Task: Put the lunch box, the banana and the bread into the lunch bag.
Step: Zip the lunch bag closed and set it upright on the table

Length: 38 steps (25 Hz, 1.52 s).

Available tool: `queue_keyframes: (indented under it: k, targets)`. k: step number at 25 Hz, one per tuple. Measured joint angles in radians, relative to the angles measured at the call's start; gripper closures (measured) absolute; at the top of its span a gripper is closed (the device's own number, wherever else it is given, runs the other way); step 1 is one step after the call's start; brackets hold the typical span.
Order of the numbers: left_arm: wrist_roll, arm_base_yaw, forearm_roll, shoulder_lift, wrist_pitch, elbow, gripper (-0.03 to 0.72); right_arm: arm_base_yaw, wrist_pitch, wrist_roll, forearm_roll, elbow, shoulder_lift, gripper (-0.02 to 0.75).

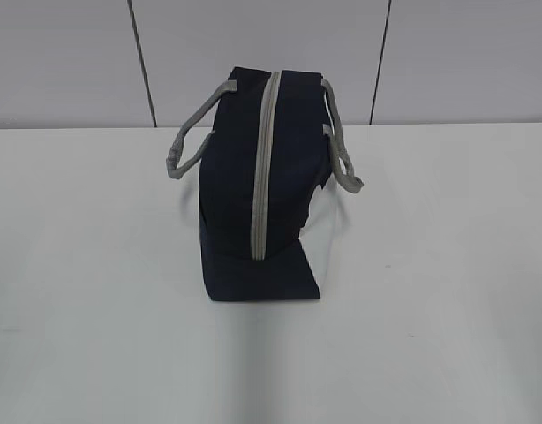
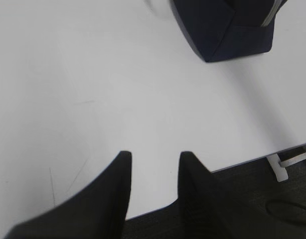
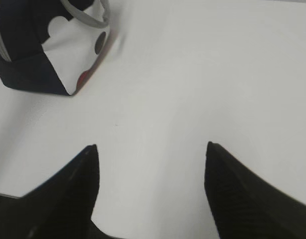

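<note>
Lunch bag (image 1: 253, 212) mid surface (image 1: 447, 300), zipper (image 1: 264, 168) closed. No box, banana, bread in view. My L end effector (image 2: 154, 164) part open, R end effector (image 3: 152, 154) wide, both empty.

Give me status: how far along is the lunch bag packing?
Done: can't tell. The lunch bag stands on the table, zipper closed; lunch box, banana and bread aren't visible. In hand: nothing; left gripper and right gripper are open, empty. Left: unclear.

White table (image 1: 447, 265) before a pale panelled wall (image 1: 68, 62) with dark vertical seams (image 1: 143, 62).
</note>
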Motion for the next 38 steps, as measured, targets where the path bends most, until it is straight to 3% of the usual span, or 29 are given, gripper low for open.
queue_keyframes:
  k: [9,38]
  targets:
    - [0.0,0.0,0.0,0.0,0.0,0.0,0.444,-0.002,0.076,0.132,-0.121,0.013,-0.098,0.246]
    - [0.0,0.004,0.0,-0.001,-0.001,0.0,0.445,-0.002,0.079,0.148,-0.123,0.013,-0.1,0.246]
